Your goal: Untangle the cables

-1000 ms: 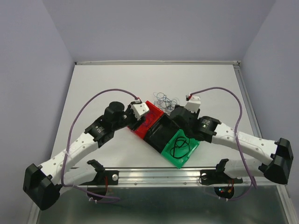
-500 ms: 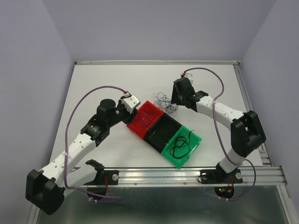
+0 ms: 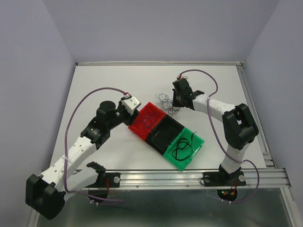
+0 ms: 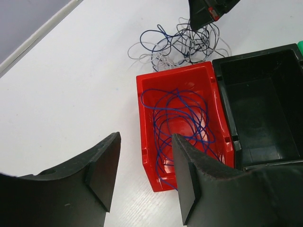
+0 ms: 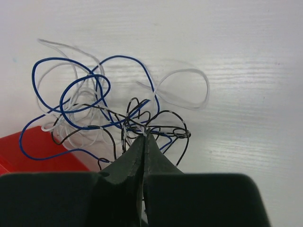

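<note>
A loose tangle of thin black, white and blue cables (image 3: 166, 101) (image 4: 177, 45) (image 5: 102, 101) lies on the white table just behind the red bin. My right gripper (image 3: 176, 102) (image 5: 146, 134) is down at the tangle's right side, jaws shut, tips pinched on strands of it. One blue cable (image 4: 182, 118) lies coiled inside the red bin (image 3: 147, 119) (image 4: 142, 123). A black cable (image 3: 183, 149) lies in the green bin (image 3: 195, 140). My left gripper (image 3: 134, 110) (image 4: 146, 138) hovers open over the red bin's near left corner, holding nothing.
A black bin (image 3: 163, 134) (image 4: 265, 109) sits between the red and green ones; the three stand in a diagonal row. The table's raised back edge (image 3: 156, 63) and right rail (image 3: 251, 104) bound the white surface. Mauve hoses arc above both arms.
My right arm swung from above the bins back to the tangle, and its gripper closed there. My left arm drew back a little to the left, still open.
</note>
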`<state>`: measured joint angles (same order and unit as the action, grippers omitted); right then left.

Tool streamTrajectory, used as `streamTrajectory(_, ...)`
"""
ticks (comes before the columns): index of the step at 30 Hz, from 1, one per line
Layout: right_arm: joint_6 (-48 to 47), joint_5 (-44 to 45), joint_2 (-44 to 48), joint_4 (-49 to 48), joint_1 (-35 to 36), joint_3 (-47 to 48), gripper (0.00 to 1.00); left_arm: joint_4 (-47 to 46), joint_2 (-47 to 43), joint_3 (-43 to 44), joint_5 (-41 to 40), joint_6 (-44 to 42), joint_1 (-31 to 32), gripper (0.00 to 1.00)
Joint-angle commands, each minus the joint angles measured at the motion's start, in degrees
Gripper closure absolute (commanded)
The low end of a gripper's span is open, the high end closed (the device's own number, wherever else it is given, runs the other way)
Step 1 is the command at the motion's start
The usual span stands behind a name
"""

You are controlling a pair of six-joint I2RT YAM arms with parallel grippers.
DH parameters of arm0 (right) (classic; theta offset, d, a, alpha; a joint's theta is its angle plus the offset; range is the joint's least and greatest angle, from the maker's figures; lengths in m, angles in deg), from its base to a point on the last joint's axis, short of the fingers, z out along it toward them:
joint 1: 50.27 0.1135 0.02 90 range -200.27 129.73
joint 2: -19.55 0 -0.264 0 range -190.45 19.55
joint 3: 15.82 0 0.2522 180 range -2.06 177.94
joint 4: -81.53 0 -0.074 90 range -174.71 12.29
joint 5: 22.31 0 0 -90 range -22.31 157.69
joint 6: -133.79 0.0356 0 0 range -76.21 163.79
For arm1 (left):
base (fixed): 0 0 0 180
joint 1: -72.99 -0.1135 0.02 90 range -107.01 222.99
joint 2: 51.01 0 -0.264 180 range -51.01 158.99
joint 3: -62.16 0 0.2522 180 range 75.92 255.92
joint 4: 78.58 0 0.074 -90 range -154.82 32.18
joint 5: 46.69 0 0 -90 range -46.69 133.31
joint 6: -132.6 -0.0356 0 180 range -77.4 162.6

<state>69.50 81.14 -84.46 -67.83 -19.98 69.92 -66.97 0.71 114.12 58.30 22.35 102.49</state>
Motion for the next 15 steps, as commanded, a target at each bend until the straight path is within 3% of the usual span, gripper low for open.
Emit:
streamTrajectory(1, -2.07, 1.48, 4.42, -3.44, -0.49, 5.44, 0.99, -3.21, -0.57, -0.14, 0.66, 0.39, -0.32, 0.41)
streamTrajectory(7, -5.14, 4.48, 11.80, -3.44, -0.84, 17.27, 1.00, -2.43, 2.84, 7.58, 1.53, 1.18, -0.75, 0.41)
streamTrajectory(10, -6.46, 4.91, 14.44, -3.52, -0.93, 24.40, 0.99, -1.80, 7.93, 15.40, 3.03, 1.27, -1.72, 0.39)
streamTrajectory(15, -9.01, 6.76, 16.38, -3.52, -1.02, 28.65, 0.99, -2.06, 19.45, 31.19, 7.16, 2.58, -3.57, 0.37)
